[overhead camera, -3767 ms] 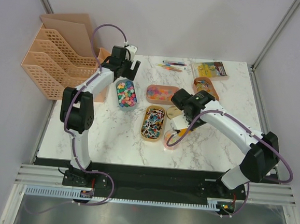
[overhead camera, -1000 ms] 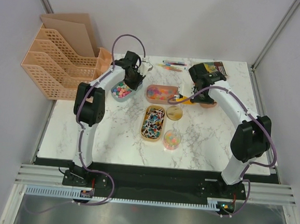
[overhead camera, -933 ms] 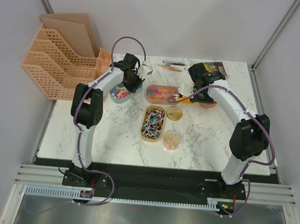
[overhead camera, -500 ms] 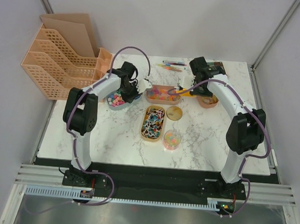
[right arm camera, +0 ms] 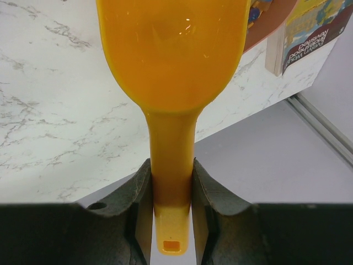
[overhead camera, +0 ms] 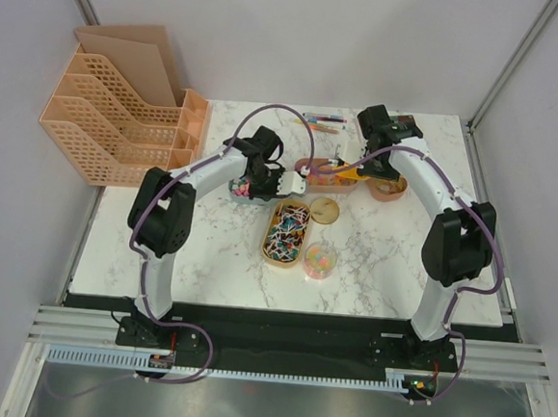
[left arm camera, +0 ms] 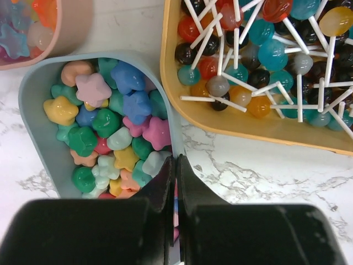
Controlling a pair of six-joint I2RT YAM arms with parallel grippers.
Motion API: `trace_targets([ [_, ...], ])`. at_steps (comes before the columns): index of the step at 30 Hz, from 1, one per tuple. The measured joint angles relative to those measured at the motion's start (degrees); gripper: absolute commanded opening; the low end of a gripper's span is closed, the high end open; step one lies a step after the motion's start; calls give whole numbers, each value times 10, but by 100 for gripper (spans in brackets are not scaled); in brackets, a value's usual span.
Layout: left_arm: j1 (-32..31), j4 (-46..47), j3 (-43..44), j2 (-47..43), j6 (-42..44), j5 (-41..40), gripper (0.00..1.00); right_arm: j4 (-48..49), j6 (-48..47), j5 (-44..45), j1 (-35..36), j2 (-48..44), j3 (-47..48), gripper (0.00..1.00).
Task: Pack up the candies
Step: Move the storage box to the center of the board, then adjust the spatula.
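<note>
Star-shaped candies [left arm camera: 110, 124] in pink, green, yellow and blue fill a grey-blue bowl [left arm camera: 34, 91]. My left gripper [left arm camera: 175, 161] is shut on that bowl's near rim. In the top view the left gripper [overhead camera: 262, 183] covers most of the bowl [overhead camera: 241, 194], just left of the lollipop tray [overhead camera: 285, 230]. My right gripper [right arm camera: 171, 165] is shut on the handle of an orange scoop [right arm camera: 171, 49], whose cup looks empty. From above, the scoop [overhead camera: 357, 173] hangs by the pink candy tray [overhead camera: 312, 175]. A small round tub of candies [overhead camera: 320, 260] stands near the front.
The yellow tray of lollipops [left arm camera: 172, 88] almost touches the bowl's right side. A round lid [overhead camera: 324, 210], a brown bowl [overhead camera: 391, 187], pens [overhead camera: 320, 123] and a book [right arm camera: 311, 27] lie toward the back right. Peach file racks [overhead camera: 113, 109] stand at the back left.
My left gripper has dragged the grey-blue bowl rightward, up beside the lollipop tray. My right arm has swung the scoop back, toward the pink tray's far end.
</note>
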Motion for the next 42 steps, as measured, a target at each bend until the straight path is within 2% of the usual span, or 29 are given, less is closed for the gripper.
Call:
trace_targets([
  [8,-15,52,5,13,60,17,2,0,-1,7,-14,-4,-6,0],
  [18,-37,179,7,42,59,50,2,-15,-3,11,-22,-54,-43,0],
  [22,-48,233,13,55,19,55,37,-27,-7,11,-33,-83,-57,0],
  [23,-50,243,19,57,1,54,49,-28,-7,10,-38,-88,-59,0],
  [25,-52,255,33,58,-34,51,56,-30,-7,8,-45,-91,-59,0],
  [29,-45,268,77,50,-119,33,76,-28,-4,-9,-55,-88,-59,0],
  [31,-31,269,80,34,-165,23,71,-27,-1,-23,-56,-80,-52,0],
  [34,5,262,80,1,-250,19,5,-25,5,-47,-52,-56,-22,0],
  [35,20,259,81,-9,-277,22,2,-26,6,-56,-49,-46,-10,0],
  [38,55,252,92,-24,-339,46,2,-23,6,-83,-36,-30,15,0],
  [42,82,236,136,-8,-444,116,2,-24,-2,-102,-3,-20,34,0],
])
